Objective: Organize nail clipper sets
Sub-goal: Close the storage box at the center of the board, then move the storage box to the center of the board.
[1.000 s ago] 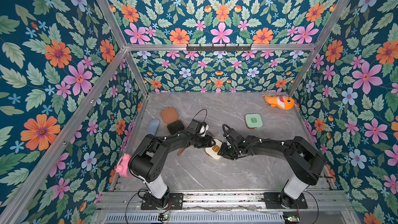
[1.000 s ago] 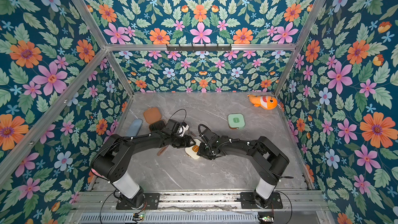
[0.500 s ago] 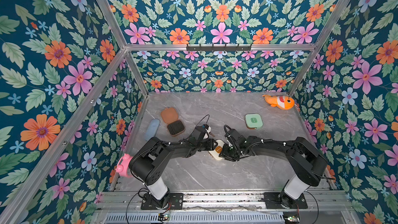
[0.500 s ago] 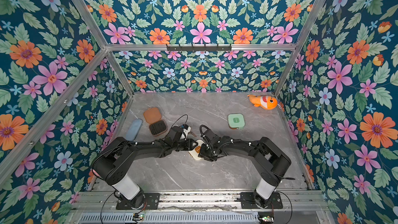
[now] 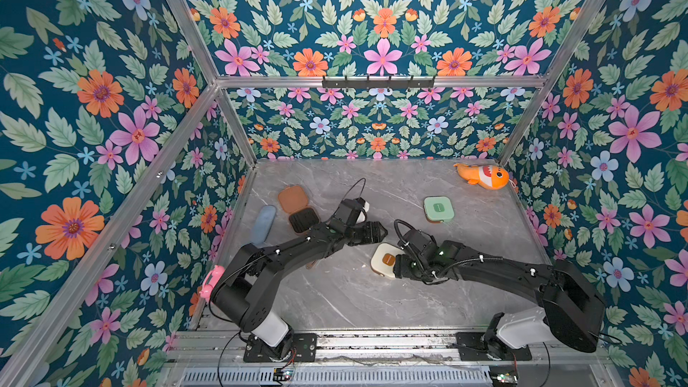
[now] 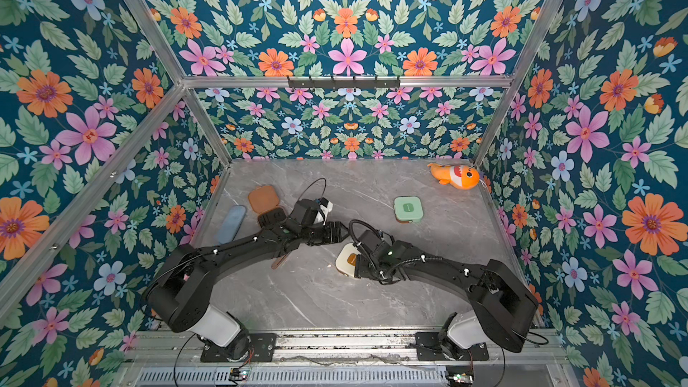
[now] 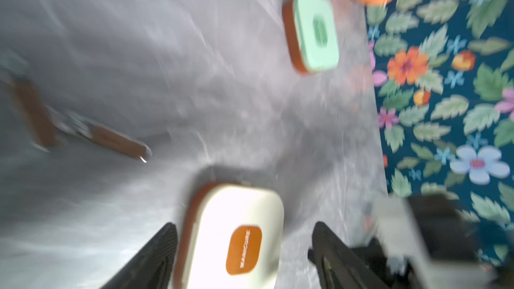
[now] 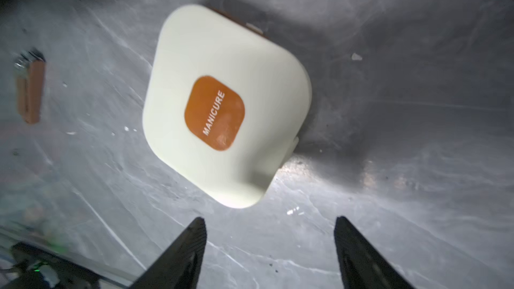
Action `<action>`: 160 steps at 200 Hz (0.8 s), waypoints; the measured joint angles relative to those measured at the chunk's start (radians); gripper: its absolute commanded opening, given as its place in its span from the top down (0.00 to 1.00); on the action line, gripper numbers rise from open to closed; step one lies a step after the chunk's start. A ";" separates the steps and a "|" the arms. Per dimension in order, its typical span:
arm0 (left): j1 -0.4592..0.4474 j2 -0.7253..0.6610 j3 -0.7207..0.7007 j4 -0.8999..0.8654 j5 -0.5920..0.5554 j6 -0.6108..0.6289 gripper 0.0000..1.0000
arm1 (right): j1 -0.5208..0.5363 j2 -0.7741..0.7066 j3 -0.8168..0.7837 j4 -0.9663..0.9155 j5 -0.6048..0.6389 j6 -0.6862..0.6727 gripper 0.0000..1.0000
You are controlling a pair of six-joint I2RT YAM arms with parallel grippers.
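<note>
Covering the cell's floor is a grey marbled tabletop (image 5: 335, 299), shut in by walls (image 5: 111, 113) of dark floral paper. In both top views the cream case (image 5: 383, 259) lies closed near the middle of the tabletop, a little toward the front edge. The mint green case (image 5: 438, 209) lies closed nearer the right edge, and the brown case (image 5: 292, 199) lies open toward the left edge, its lid flat beside its black tray (image 5: 303, 222). An orange fish toy (image 5: 484, 176) sits in the back right corner. The left fingers (image 5: 376, 233) hang just back of the cream case, and the right fingers (image 5: 397, 268) reach its right side; contact cannot be told from here. The left wrist view is blurred: the left fingers stand wide apart and hold nothing, the cream case shows between them, and two brown-handled tools (image 7: 116, 140) lie apart on bare tabletop. In the right wrist view the right fingers are likewise spread wide and empty. The cream case lies just beyond their tips, not touching, its orange label (image 8: 214, 112) reading MANICURE, and a brown-handled clipper (image 8: 29, 93) lies well apart from it.
</note>
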 measured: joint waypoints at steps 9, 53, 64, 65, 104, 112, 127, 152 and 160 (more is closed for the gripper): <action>0.023 -0.032 0.008 -0.024 -0.033 0.006 0.20 | 0.023 0.012 0.005 -0.023 0.021 0.001 0.12; 0.153 -0.163 -0.048 -0.116 -0.084 0.035 0.19 | 0.073 0.153 0.074 -0.056 0.071 0.001 0.01; 0.182 -0.196 -0.076 -0.136 -0.084 0.044 0.19 | 0.073 0.192 0.101 -0.056 0.083 0.002 0.01; 0.183 -0.199 -0.077 -0.138 -0.084 0.045 0.19 | 0.073 0.198 0.105 -0.056 0.084 0.002 0.01; 0.274 -0.295 -0.135 -0.214 -0.087 0.074 0.21 | 0.023 0.319 0.202 -0.047 0.106 0.001 0.07; 0.288 -0.302 -0.137 -0.229 -0.090 0.080 0.24 | -0.002 0.330 0.214 -0.043 0.112 0.000 0.09; 0.309 -0.304 -0.131 -0.258 -0.107 0.099 0.30 | -0.053 0.348 0.237 -0.040 0.112 -0.010 0.14; 0.340 -0.269 -0.100 -0.302 -0.133 0.131 0.37 | -0.151 0.386 0.301 -0.032 0.108 -0.069 0.16; 0.352 -0.254 -0.088 -0.312 -0.145 0.135 0.38 | -0.185 0.404 0.333 -0.029 0.101 -0.092 0.18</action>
